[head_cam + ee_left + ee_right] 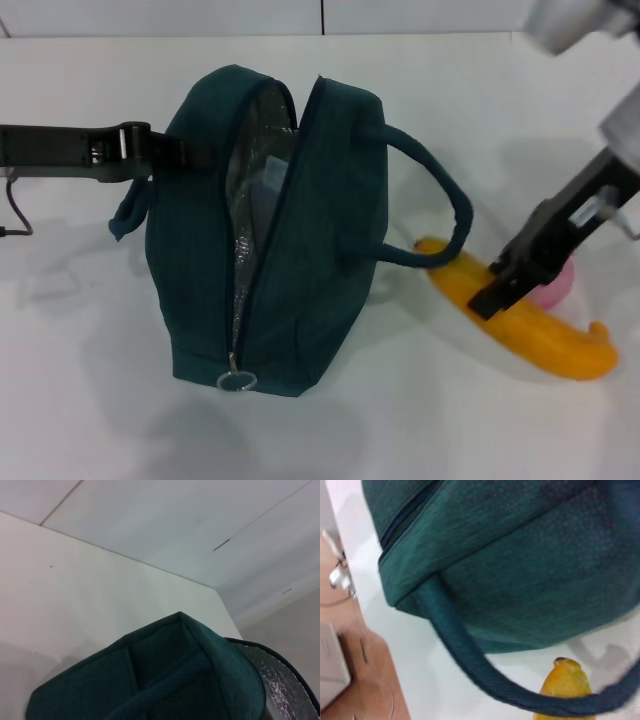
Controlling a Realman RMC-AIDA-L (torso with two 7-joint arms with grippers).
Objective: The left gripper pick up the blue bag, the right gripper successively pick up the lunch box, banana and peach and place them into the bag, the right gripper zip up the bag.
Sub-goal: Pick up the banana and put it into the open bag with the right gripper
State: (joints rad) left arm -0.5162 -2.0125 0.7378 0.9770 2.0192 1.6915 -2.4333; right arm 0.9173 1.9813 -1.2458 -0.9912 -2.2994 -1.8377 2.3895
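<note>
Both grippers are at work. On the left, the left gripper point(165, 148) reaches in level over the white table point(90, 400) and is closed on the upper left edge of the blue bag point(200, 260), close to the handle that hangs on that side. On the right, the right gripper point(493, 292) is low over the middle of the banana point(540, 335); whether its fingers grip the fruit or only touch it I cannot tell.

By size, the bag comes first: it stands upright, its zipper open, the silver lining visible inside. Its right handle loops out and rests on the end of the banana. The peach point(556, 286) lies behind the banana, mostly hidden by the gripper.
</note>
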